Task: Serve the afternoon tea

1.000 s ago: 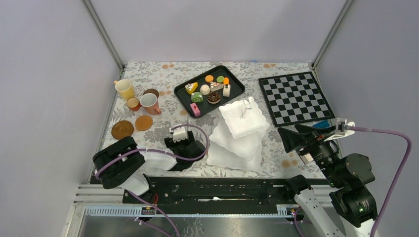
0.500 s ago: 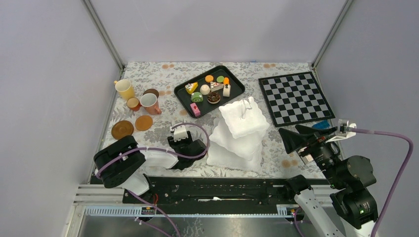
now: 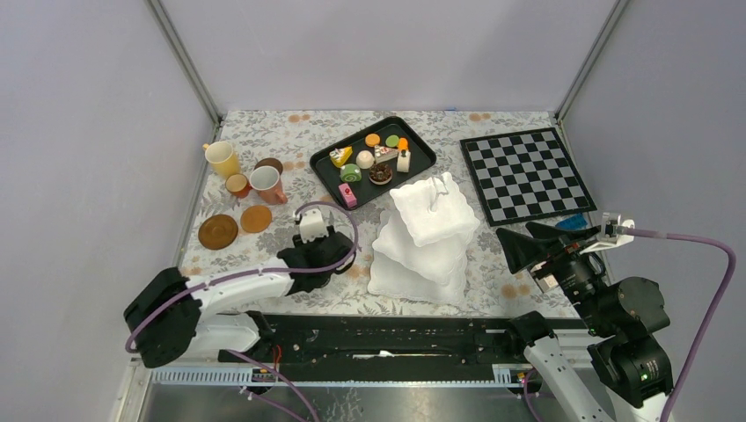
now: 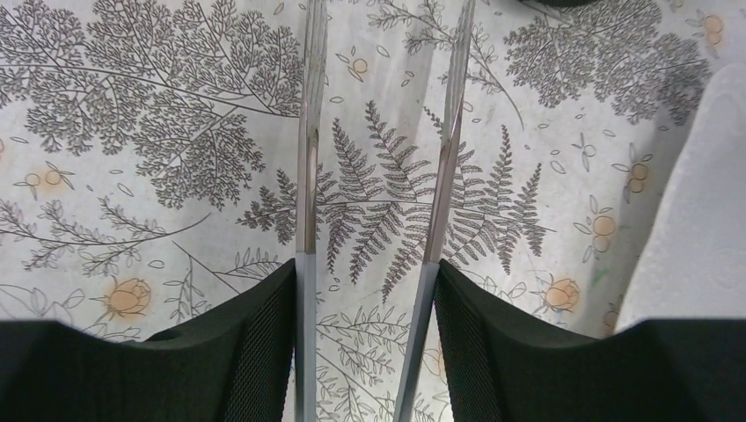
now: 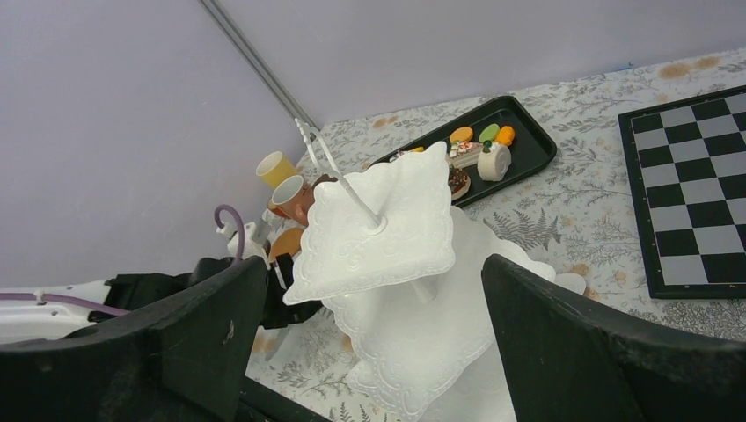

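Toy cakes and macarons (image 3: 368, 159) lie on the black tray (image 3: 420, 154) at the back. The white three-tier stand (image 3: 429, 221) stands mid-table; it also shows in the right wrist view (image 5: 378, 220) and at the right edge of the left wrist view (image 4: 704, 220). Yellow (image 3: 222, 158), pink, orange and brown (image 3: 237, 185) cups and two brown saucers (image 3: 217, 231) sit at the left. My left gripper (image 3: 327, 255) (image 4: 365, 272) is shut on the silver tongs (image 4: 308, 176), low over the tablecloth left of the stand. My right gripper (image 3: 528, 246) (image 5: 374, 264) is open and empty, raised right of the stand.
A chessboard (image 3: 525, 174) lies at the back right, with a small blue object (image 3: 572, 221) near its front corner. Walls close in the table on the left, back and right. The flowered tablecloth (image 4: 132, 132) covers the table.
My left arm has raised the gripper and tongs a little. The right gripper has barely moved.
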Action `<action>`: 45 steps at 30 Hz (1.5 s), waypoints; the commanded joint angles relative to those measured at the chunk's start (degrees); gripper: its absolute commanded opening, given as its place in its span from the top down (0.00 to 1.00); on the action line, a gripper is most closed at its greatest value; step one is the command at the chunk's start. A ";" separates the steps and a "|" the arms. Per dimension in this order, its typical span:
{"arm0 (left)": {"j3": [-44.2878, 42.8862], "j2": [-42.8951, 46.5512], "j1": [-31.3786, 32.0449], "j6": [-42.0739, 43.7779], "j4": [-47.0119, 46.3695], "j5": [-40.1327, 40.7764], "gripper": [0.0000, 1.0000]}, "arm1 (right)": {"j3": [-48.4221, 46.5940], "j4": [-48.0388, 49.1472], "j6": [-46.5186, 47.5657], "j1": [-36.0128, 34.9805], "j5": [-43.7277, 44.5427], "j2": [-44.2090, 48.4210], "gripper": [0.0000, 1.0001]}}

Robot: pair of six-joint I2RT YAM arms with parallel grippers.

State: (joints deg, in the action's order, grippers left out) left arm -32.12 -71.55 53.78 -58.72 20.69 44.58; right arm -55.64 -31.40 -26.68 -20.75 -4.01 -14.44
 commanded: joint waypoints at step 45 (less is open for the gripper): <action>-45.29 -14.16 -36.55 21.21 20.56 -57.36 0.48 | -3.36 7.15 3.33 -0.33 -6.11 -13.73 0.02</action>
State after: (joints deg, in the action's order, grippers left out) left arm -73.93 -85.25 16.58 -32.91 46.02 -14.76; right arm -58.96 -27.77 -24.36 -20.75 -8.71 -27.57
